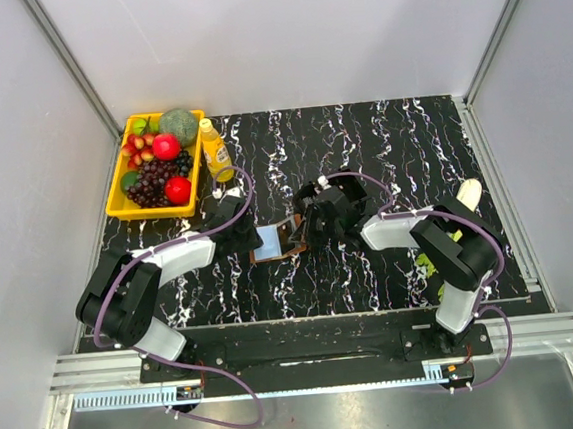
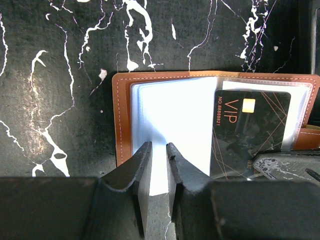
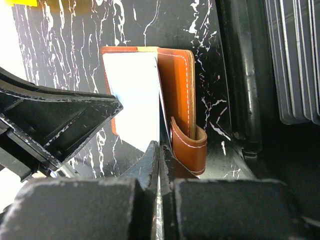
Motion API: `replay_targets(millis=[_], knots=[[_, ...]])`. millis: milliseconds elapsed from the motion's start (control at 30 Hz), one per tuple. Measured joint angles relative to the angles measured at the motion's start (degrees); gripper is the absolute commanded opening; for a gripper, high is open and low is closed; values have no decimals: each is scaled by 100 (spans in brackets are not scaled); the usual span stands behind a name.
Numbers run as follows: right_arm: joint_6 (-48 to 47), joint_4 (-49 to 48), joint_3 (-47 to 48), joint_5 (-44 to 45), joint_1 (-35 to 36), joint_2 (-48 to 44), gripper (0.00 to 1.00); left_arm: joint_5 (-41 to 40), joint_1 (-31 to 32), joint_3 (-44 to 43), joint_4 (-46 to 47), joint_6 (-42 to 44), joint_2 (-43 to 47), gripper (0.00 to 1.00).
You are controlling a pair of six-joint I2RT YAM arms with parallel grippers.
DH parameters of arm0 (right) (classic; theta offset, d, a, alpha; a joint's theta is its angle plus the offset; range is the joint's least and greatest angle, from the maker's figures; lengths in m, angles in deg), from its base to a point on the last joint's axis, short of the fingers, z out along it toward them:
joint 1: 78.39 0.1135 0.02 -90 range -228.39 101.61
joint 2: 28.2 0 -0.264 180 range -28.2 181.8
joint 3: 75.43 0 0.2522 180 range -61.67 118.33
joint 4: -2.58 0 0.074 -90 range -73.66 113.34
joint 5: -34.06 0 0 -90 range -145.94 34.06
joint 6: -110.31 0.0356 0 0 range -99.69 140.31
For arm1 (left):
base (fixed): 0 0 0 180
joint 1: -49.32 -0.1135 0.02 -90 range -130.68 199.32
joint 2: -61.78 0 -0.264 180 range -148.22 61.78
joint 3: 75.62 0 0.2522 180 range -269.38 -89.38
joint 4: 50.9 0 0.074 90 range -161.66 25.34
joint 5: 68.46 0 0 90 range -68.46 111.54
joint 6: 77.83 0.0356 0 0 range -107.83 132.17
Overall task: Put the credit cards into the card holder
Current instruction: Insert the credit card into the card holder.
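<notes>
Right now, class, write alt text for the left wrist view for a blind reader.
Open brown card holder on a black marbled table, a black VIP card partly in its sleeve; the left gripper straddles its white pages.

Brown card holder (image 2: 122,120), white-veined black table (image 2: 50,75)

The bench (image 1: 381,146) is black with white marble veining. At its far left corner sits a yellow tray (image 1: 156,214) of fruit, with a yellow bottle (image 1: 215,150) just beside the tray's right side. The brown card holder (image 1: 274,244) lies open near the middle, and a banana (image 1: 469,197) and a green thing (image 1: 426,262) lie by the right edge.
</notes>
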Motion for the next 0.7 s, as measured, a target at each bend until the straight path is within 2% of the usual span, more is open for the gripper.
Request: replay_targets(millis=[700], knots=[[20,-577,101,-348,-63,361,0,7,13,0,-2,-4,-7,23]])
